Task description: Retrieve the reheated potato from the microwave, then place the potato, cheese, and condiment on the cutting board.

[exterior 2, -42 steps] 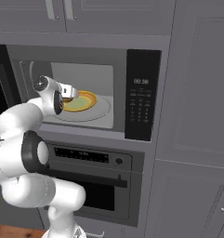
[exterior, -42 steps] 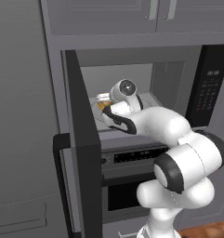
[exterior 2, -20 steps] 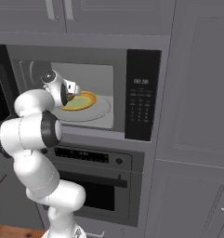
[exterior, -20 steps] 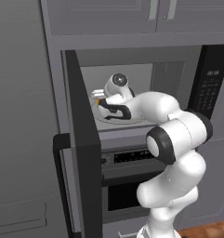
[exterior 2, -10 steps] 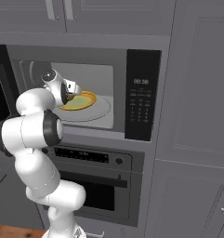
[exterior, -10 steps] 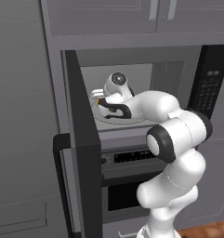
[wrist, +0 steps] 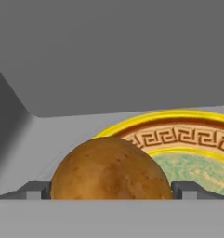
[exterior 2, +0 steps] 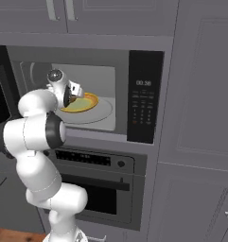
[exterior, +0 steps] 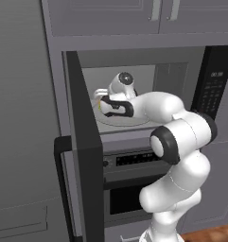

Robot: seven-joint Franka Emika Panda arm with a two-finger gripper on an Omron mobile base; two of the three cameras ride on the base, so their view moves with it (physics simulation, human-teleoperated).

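The microwave [exterior 2: 144,61] has its door [exterior: 83,156] swung open to the left. Inside, a yellow-rimmed patterned plate [wrist: 187,135] rests on the glass turntable [exterior 2: 99,116]. The brown potato [wrist: 111,169] lies at the plate's edge, right in front of the hand camera. My gripper [wrist: 112,191] is open and reaches into the cavity, with one fingertip [wrist: 39,189] on each side of the potato. From the base, my gripper [exterior: 104,105] is at the left of the cavity, over the plate [exterior 2: 87,102]. The cheese, condiment and cutting board are out of view.
The open door's edge stands close to the left of my arm. A black keypad strip [exterior 2: 144,101] sits at the microwave's right. Below is an oven [exterior 2: 94,189] with a control panel [exterior: 134,158]. Grey cabinets [exterior 2: 200,94] surround the opening.
Since two seconds ago the hand has swung left and deeper into the cavity, down to the potato. Over the last half second it has hardly moved, and the jaws have stayed wide.
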